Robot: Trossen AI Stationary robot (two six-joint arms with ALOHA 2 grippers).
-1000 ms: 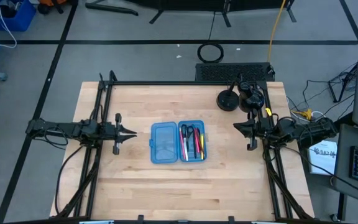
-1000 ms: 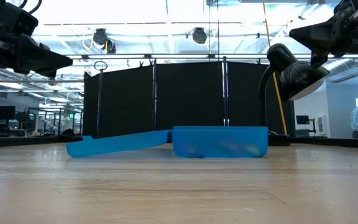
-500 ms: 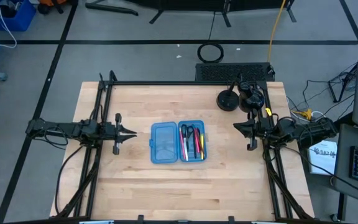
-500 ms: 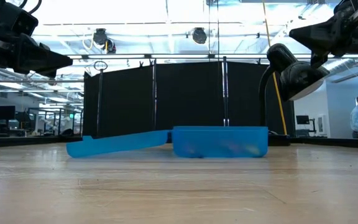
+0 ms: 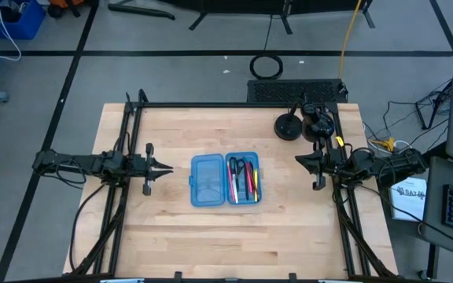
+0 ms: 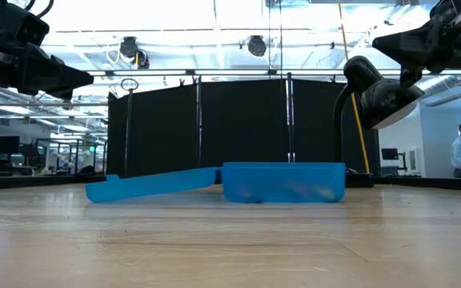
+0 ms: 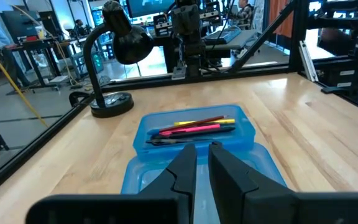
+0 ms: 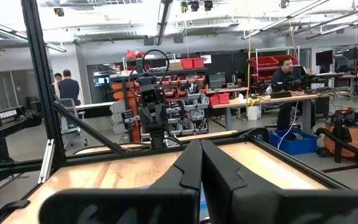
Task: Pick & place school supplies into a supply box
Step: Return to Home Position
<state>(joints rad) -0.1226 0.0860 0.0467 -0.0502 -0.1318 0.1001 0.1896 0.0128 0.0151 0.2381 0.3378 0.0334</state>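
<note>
Although the supply box [image 5: 208, 182] lies open and flat in the middle of the table [image 5: 211, 244], you get a clear look into it only from above and from the left wrist. The school supplies [image 5: 242, 179] lie side by side in the half nearer the right arm. You can make out pink, red and yellow sticks with something dark beside them, and that dark shape is the scissors. In the low view the translucent wall blurs the contents to faint smudges, and both arms are cut off at the upper corners. In the right wrist view that arm's own fingers hide nearly the whole box.

The left gripper [image 5: 166, 167] hangs above the table's left side, pointing at the box, fingers drawn in to a thin slit and holding nothing. The right gripper [image 5: 299, 160] hangs opposite it, fingers pressed together, also empty. Both are well apart from the box, with bare wood between them and on the near side. A black desk lamp [image 5: 287, 126] stands by the far right corner, near the right arm. Dark frame rails [image 5: 126, 126] run along the left and right edges.
</note>
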